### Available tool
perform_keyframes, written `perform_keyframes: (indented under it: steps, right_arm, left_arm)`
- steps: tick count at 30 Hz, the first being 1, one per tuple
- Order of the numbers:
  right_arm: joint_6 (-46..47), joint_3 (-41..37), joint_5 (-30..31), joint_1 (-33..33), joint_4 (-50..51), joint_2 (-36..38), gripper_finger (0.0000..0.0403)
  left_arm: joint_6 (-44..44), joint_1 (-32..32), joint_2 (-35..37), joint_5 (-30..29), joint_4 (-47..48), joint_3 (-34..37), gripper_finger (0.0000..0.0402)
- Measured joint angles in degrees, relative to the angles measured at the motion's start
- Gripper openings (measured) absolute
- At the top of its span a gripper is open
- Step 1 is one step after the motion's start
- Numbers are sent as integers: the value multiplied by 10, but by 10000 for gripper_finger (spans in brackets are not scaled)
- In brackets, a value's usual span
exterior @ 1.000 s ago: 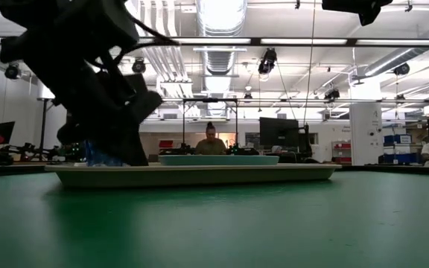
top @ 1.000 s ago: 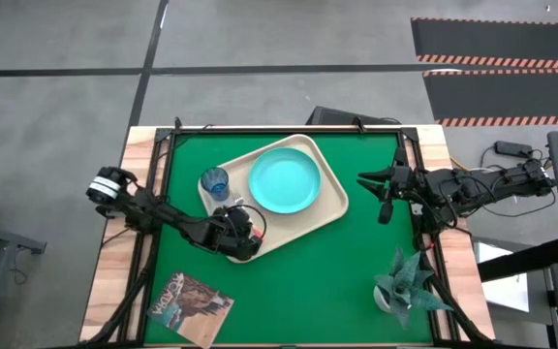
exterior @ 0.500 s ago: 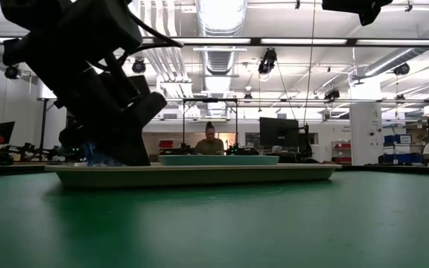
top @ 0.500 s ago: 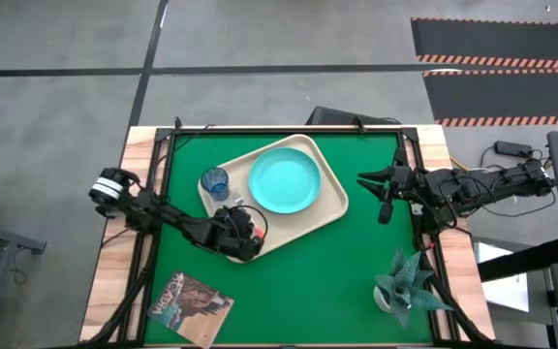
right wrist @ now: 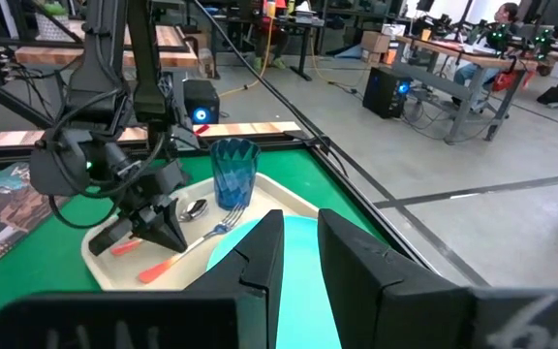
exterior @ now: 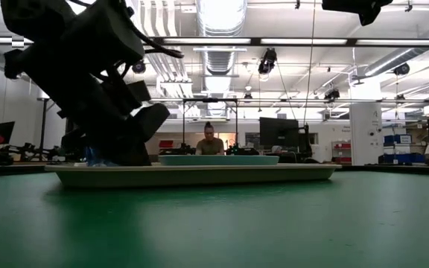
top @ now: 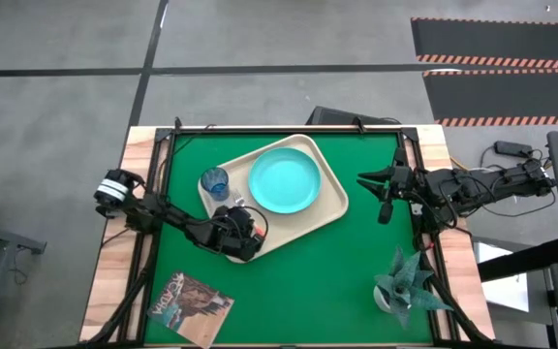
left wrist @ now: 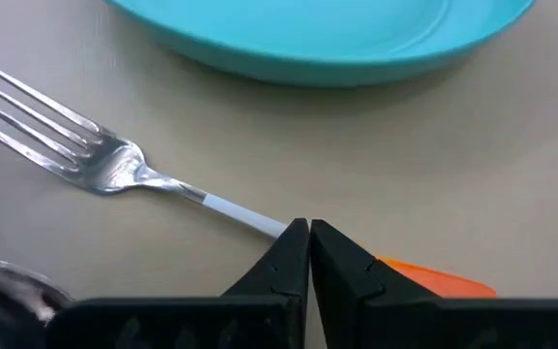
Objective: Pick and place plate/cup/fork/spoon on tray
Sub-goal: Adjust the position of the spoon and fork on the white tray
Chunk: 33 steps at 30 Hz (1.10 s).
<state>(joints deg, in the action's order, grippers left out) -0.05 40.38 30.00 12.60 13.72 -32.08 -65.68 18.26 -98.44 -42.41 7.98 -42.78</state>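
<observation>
The left gripper (left wrist: pixel 308 233) hung over the tray (top: pixel 332 208), jaws closed and empty. The fork (left wrist: pixel 114 170) lay directly beneath, its handle running under the fingertips. The right gripper (top: pixel 384 189) waited, slightly open, well apart.

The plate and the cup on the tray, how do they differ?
The plate is wide, flat and opaque turquoise; the cup is narrow, upright and see-through blue. The plate fills the tray's middle, while the cup stands near one corner. Both are round and rest on the tray, apart from each other.
</observation>
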Motion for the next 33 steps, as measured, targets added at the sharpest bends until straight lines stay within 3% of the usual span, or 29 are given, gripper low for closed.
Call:
perform_keyframes:
  steps: [13, 33]
  right_arm:
    - [0, 0, 0, 0, 1, 0, 59]
    - [0, 0, 0, 0, 2, 0, 59]
  left_arm:
    - [1, 0, 8, 43, 4, -3, 0]
    - [5, 1, 33, 58, 9, -2, 0]
